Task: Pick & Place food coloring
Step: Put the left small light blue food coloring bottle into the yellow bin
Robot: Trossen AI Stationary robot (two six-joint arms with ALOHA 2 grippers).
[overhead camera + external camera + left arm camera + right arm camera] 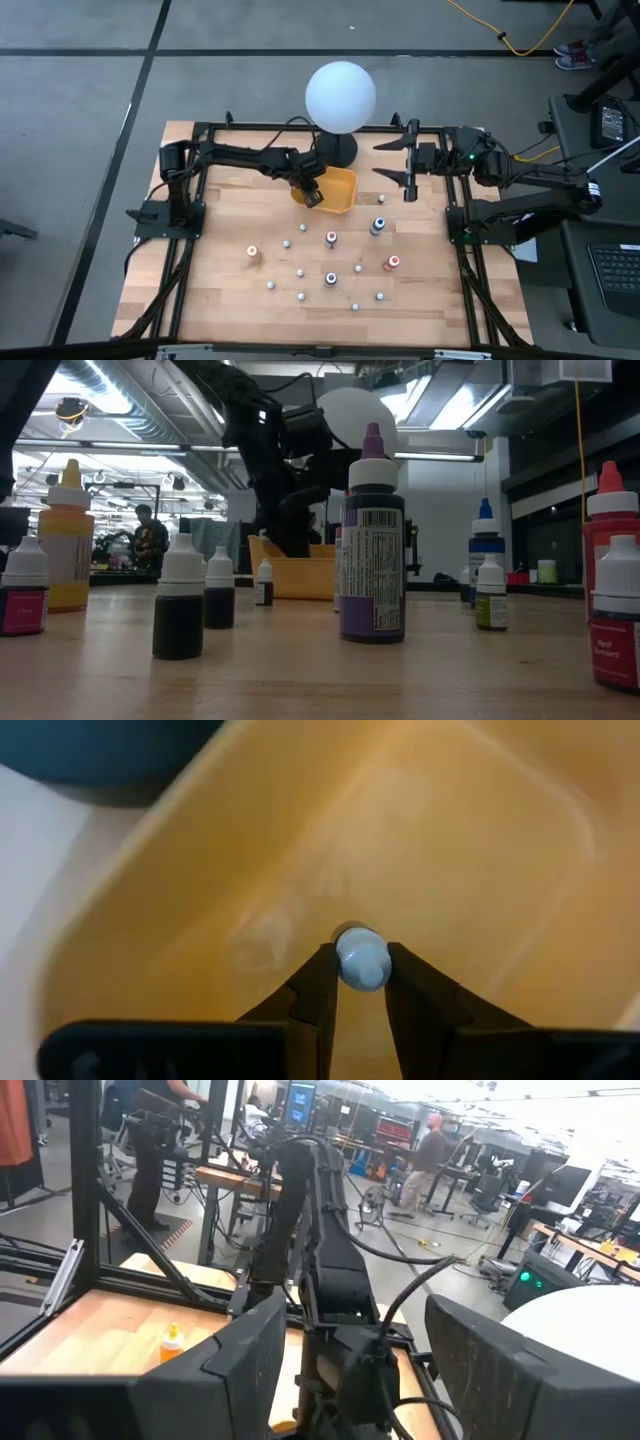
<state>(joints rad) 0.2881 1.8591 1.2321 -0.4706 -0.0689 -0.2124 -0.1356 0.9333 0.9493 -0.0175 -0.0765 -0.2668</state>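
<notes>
Pale butcher-block worktop (pixel 220 290), slatted and matte, scattered with food coloring bottles (pixel 331 239). Left pincer (pixel 361 982) over the glossy yellow-orange tray (pixel 345 200), clamped on one small whitish-capped bottle (pixel 361 960). Right pincer (pixel 409 163) parked at the rear frame, spread wide. Likely light, rigid, slick plastic; easily tipped. Best taken around the cylindrical body or ridged cap.

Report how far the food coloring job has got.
Done: nothing shows lying in the yellow-orange tray yet; in the left wrist view its floor looks bare. In hand: the left gripper is shut on a whitish bottle, held over the tray. Left: the other bottles, such as the orange-topped one and the red-topped one, stand on the table. The right gripper waits open at the back edge.
</notes>
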